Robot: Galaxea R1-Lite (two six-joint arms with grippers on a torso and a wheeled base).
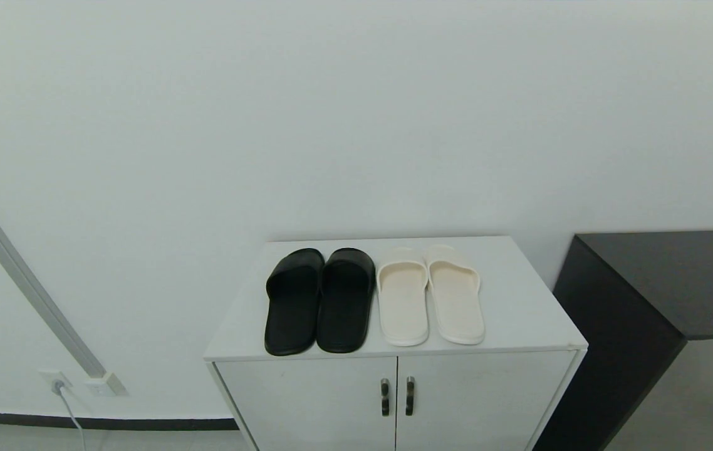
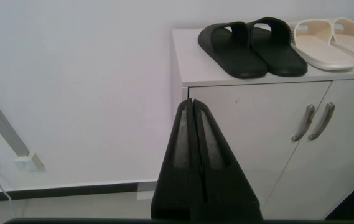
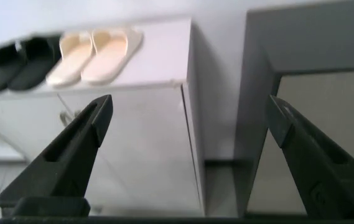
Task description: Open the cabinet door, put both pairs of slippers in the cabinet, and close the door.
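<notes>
A white cabinet [image 1: 519,294] is seen against a pale wall, with both doors shut and two upright handles [image 1: 385,397] set side by side at the middle seam. On its top, two pairs of slippers are laid with their toes toward the wall. The black slippers [image 1: 319,300] are placed at 9 o'clock of the cream slippers [image 1: 430,295], the two pairs just beside each other. A dark table [image 1: 676,275] is found at 3 o'clock of the cabinet, and a wall socket [image 1: 54,380] with a plugged cable at 8 o'clock.

The left gripper [image 2: 192,106] is held apart from the cabinet, its jaws pressed together on nothing. The right gripper [image 3: 189,106] is likewise held clear, its jaws spread wide apart.
</notes>
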